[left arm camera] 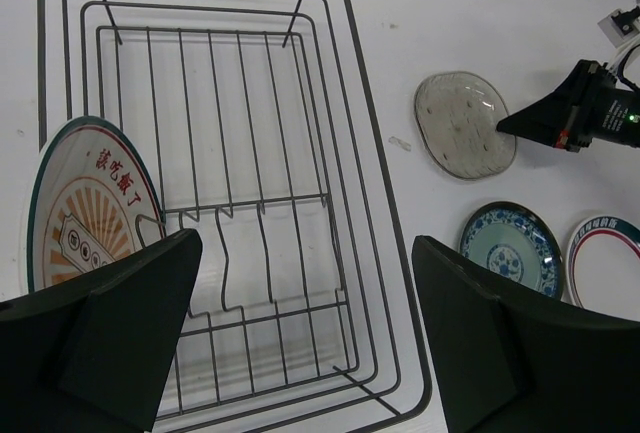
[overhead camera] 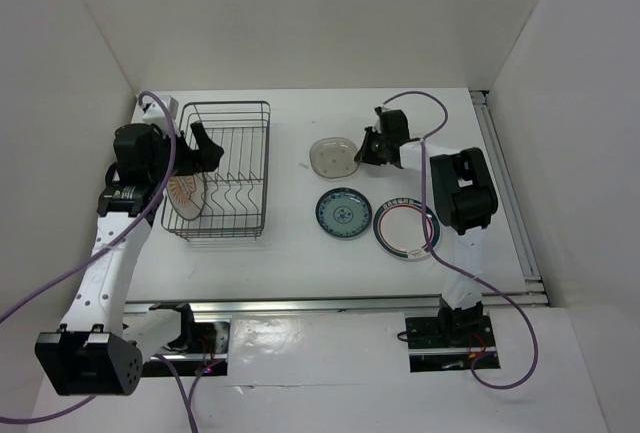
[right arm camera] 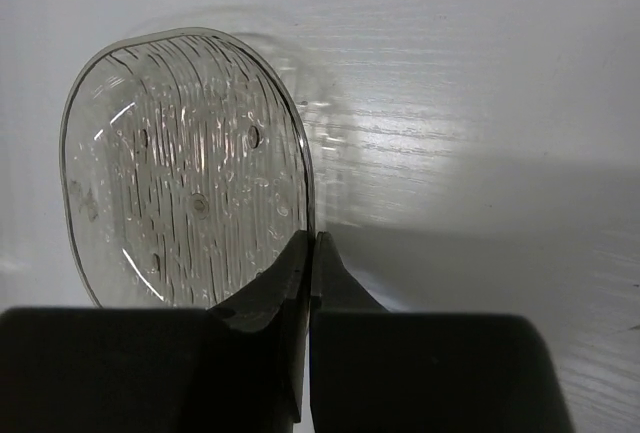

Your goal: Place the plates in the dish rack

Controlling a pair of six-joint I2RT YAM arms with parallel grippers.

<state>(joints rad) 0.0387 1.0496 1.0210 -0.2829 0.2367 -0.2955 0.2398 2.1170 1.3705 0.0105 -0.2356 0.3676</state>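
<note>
Right arm stretches toward 11 o'clock, its pincer (overhead camera: 362, 150) clamped on the translucent grey round plate (overhead camera: 330, 156) at its 3 o'clock rim. Left pincer (overhead camera: 205, 145) gapes above the dark wire dish rack (overhead camera: 240, 104).

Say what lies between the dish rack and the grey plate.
Only bare table and a tiny pale scrap separate dish rack from grey plate, in left wrist view.

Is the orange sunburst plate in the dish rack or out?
In: the plate leans on edge inside the rack, at its left side.
</note>
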